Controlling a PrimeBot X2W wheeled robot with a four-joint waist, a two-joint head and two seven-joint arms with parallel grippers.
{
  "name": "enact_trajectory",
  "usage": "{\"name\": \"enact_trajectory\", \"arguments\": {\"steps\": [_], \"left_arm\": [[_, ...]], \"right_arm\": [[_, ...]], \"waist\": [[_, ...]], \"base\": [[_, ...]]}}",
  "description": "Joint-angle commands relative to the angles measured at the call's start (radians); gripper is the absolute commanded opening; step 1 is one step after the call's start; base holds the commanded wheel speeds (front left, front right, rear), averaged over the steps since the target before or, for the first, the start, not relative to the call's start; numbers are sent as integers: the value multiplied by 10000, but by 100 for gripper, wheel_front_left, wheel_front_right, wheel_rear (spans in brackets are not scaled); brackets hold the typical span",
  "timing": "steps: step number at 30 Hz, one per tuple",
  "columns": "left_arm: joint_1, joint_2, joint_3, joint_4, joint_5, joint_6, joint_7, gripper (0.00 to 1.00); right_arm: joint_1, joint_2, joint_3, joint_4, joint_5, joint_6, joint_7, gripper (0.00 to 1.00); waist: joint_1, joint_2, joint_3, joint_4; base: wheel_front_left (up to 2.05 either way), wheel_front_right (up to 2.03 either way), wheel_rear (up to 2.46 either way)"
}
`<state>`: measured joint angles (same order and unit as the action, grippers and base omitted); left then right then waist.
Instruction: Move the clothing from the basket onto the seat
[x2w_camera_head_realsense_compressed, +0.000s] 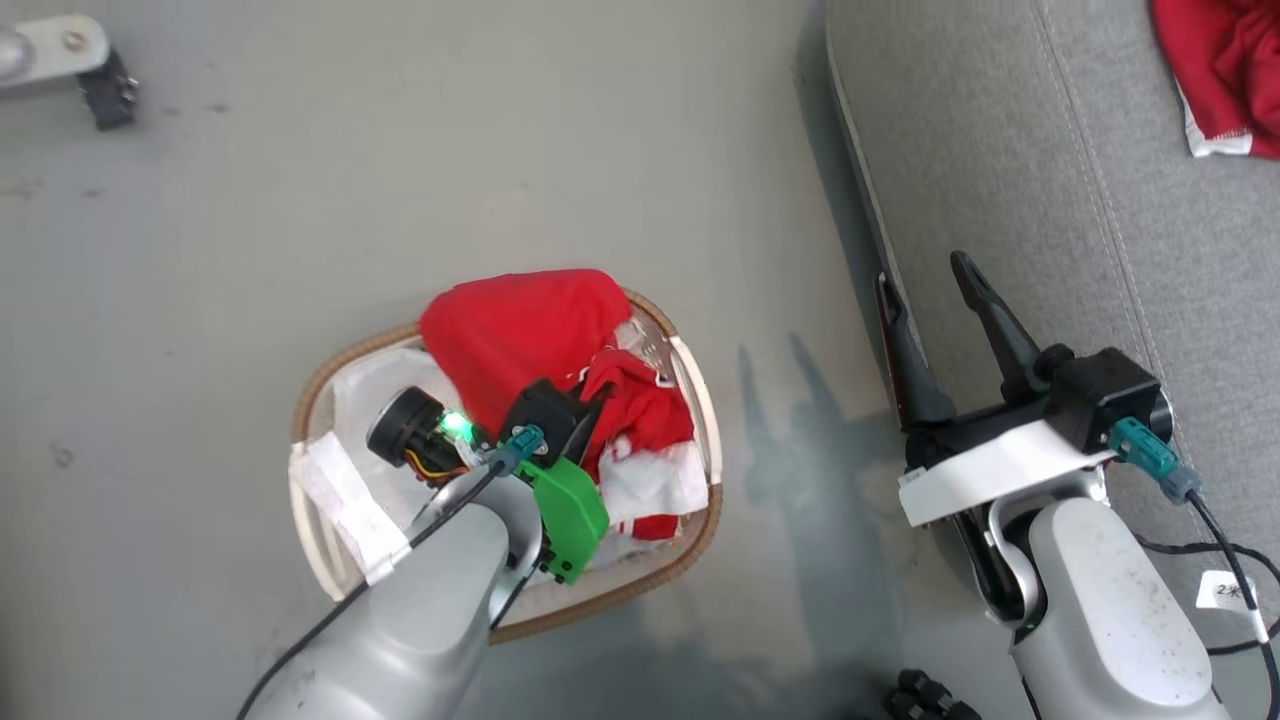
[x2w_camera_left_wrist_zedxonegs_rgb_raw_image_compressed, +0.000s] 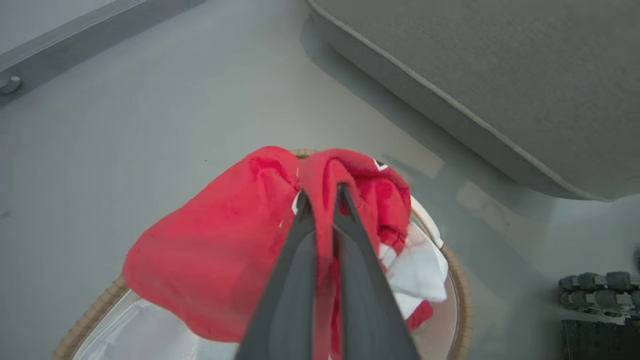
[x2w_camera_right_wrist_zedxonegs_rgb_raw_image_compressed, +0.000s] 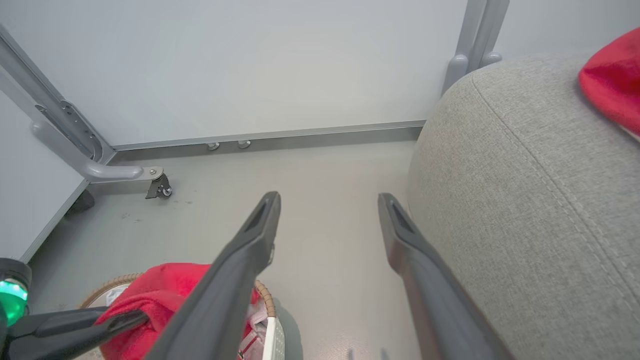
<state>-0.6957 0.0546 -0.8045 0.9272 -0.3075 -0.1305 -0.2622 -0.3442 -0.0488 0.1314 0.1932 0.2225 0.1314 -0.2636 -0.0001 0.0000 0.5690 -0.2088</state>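
Observation:
Red clothing (x2w_camera_head_realsense_compressed: 525, 335) with white panels bulges out of the oval basket (x2w_camera_head_realsense_compressed: 320, 385) on the floor. My left gripper (x2w_camera_left_wrist_zedxonegs_rgb_raw_image_compressed: 323, 192) is shut on a fold of this red clothing (x2w_camera_left_wrist_zedxonegs_rgb_raw_image_compressed: 220, 240), which drapes to either side of the fingers above the basket rim (x2w_camera_left_wrist_zedxonegs_rgb_raw_image_compressed: 457, 280). In the head view the gripper shows at the end of the left arm. My right gripper (x2w_camera_head_realsense_compressed: 925, 280) stands open and holds nothing, at the edge of the grey seat (x2w_camera_head_realsense_compressed: 1060, 190). Another red garment (x2w_camera_head_realsense_compressed: 1225, 70) lies on the seat's far right. The right wrist view has the open gripper (x2w_camera_right_wrist_zedxonegs_rgb_raw_image_compressed: 327, 202), the seat (x2w_camera_right_wrist_zedxonegs_rgb_raw_image_compressed: 525, 195) and the clothing (x2w_camera_right_wrist_zedxonegs_rgb_raw_image_compressed: 165, 295).
Grey floor surrounds the basket. A metal frame foot with a caster (x2w_camera_head_realsense_compressed: 90, 65) stands at the far left, and the same frame runs along the white wall (x2w_camera_right_wrist_zedxonegs_rgb_raw_image_compressed: 125, 172). Dark ribbed parts (x2w_camera_left_wrist_zedxonegs_rgb_raw_image_compressed: 600, 290) of the robot's base lie beside the basket. Cables (x2w_camera_head_realsense_compressed: 1215, 545) hang by my right wrist.

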Motion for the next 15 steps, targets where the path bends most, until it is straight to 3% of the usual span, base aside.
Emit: {"name": "enact_trajectory", "arguments": {"steps": [1, 15], "left_arm": [[331, -15, 145, -359, -58, 21, -35, 0], [1937, -31, 1489, -4257, -682, 148, -37, 0]], "right_arm": [[246, -49, -36, 37, -134, -14, -15, 100], [1404, -49, -241, 271, -206, -14, -15, 100]], "waist": [[1, 0, -1103, 839], [1, 0, -3058, 1584]], "base": [[0, 0, 0], [0, 0, 0]]}}
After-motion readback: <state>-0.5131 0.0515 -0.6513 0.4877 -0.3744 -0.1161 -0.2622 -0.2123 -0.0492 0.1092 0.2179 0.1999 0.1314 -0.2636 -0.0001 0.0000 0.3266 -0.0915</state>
